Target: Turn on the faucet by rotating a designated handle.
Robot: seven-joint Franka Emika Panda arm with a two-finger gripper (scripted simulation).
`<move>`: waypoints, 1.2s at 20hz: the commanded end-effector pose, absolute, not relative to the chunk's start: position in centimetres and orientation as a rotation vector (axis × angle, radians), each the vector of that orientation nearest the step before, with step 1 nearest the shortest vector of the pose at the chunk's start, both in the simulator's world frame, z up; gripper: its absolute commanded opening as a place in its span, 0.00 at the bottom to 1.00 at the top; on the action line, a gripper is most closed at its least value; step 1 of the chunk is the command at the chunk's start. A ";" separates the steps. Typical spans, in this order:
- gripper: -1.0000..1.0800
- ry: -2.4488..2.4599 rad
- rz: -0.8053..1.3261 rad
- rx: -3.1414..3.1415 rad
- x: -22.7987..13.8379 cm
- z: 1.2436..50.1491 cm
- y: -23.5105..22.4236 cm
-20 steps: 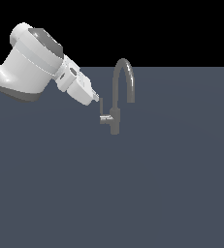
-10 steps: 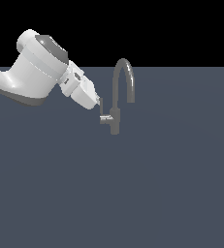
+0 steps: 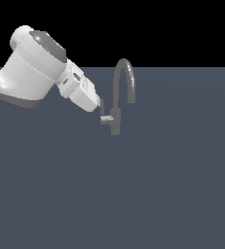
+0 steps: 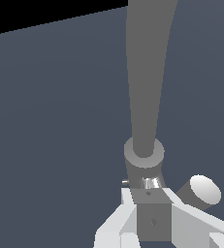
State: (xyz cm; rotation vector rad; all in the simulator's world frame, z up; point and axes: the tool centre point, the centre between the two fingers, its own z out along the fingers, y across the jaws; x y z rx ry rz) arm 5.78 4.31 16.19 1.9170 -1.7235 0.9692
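- On the flat slate-grey floor stood the faucet (image 3: pixel 117 104), its arched spout rising against a black backdrop; the exterior view alone showed that full arch and my white arm coming in from that view's left.
- Only the wrist view showed my fingers (image 4: pixel 114 227) from close by, with the spout climbing out of frame and a pale-ended stub (image 4: pixel 203 190) beside the body.
- My gripper (image 3: pixel 101 108) sat at the top of the faucet's upright handle, on the exterior view's left side of it.
- The handle (image 3: pixel 105 119) jutted from the body right under my fingertips; in the wrist view a grey block (image 4: pixel 153 220) lay between my two fingers, a shiny bit just beyond it.
- Whether I was clamped on it or merely straddling it, I could not tell.
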 end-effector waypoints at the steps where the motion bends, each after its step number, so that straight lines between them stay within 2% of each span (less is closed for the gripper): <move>1: 0.00 -1.731 0.970 1.912 5.0 16.8 3.9; 6: 0.00 -1.722 0.969 1.923 4.6 16.4 4.2; 22: 0.00 -1.731 0.970 1.912 -0.4 14.8 2.6; 24: 0.00 -1.722 0.993 1.937 0.4 15.5 3.9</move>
